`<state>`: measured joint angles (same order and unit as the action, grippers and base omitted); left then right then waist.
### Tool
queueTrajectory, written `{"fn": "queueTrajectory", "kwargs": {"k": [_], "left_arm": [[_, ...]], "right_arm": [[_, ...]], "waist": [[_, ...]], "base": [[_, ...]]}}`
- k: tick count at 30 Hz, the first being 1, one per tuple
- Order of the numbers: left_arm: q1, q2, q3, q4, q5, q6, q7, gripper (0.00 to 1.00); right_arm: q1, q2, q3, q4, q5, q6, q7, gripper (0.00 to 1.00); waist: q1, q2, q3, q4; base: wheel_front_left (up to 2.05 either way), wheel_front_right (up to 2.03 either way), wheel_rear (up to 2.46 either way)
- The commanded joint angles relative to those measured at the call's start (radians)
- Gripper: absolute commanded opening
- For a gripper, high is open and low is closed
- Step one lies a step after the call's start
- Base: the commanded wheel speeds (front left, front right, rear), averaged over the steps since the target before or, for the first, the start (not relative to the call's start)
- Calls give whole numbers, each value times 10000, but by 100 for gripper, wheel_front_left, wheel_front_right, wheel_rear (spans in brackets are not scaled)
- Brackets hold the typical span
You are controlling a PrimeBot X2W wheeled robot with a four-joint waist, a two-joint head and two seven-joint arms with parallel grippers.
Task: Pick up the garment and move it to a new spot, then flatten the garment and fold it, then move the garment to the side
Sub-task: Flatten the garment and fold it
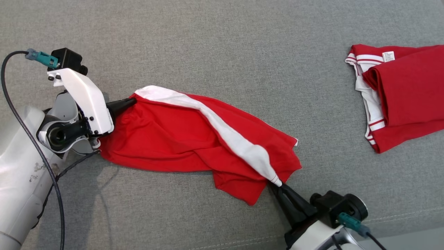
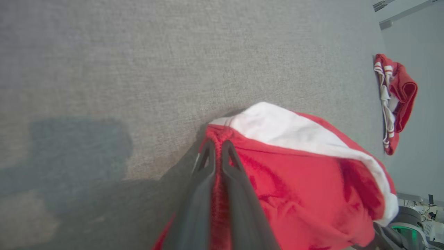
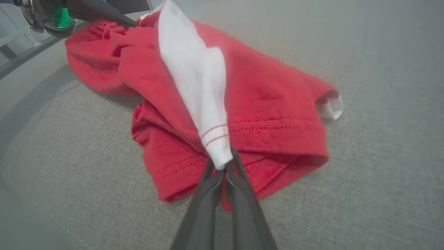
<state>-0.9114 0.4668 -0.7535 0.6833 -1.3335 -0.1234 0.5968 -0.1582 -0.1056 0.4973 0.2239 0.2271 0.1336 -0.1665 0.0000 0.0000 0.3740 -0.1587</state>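
The garment is a pair of red shorts with a white side stripe, lying rumpled across the grey cloth surface and stretched between my two grippers. My left gripper is shut on the garment's gathered waistband at its left end; in the left wrist view that gripper pinches red fabric. My right gripper is shut on the stripe's hem end at the lower right. In the right wrist view the right gripper clamps the white tip of the garment, and the rest sags onto the surface.
A second red and white garment lies folded at the far right, also seen as a small red heap in the left wrist view. The grey cushioned surface stretches wide behind; a seam runs along its front edge.
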Motion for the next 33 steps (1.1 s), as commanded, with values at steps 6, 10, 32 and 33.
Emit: {"fn": "queueTrajectory", "kwargs": {"k": [6,10,32,33], "left_arm": [[-781,671,150,-785,-141,-72,-362,0],[-877,821,-1,-1083,-182,-73,-515,0],[-4742,1473,37,-1122,1687,-73,-6183,0],[-4672,1435,-177,-1382,1651,-73,-6260,0]], "right_arm": [[335,-257,-230,-1052,566,-29,-141,0],[521,-431,-399,-1517,1051,-29,-27,0],[-11040,121,280,4103,4761,-29,575,0],[-11122,-34,563,4236,4728,-29,444,0]], "waist": [[0,0,-16,84],[0,0,-66,90],[0,0,-1280,-521],[0,0,-1358,-338]], "base": [[0,0,0],[0,0,0],[0,0,0],[0,0,0]]}}
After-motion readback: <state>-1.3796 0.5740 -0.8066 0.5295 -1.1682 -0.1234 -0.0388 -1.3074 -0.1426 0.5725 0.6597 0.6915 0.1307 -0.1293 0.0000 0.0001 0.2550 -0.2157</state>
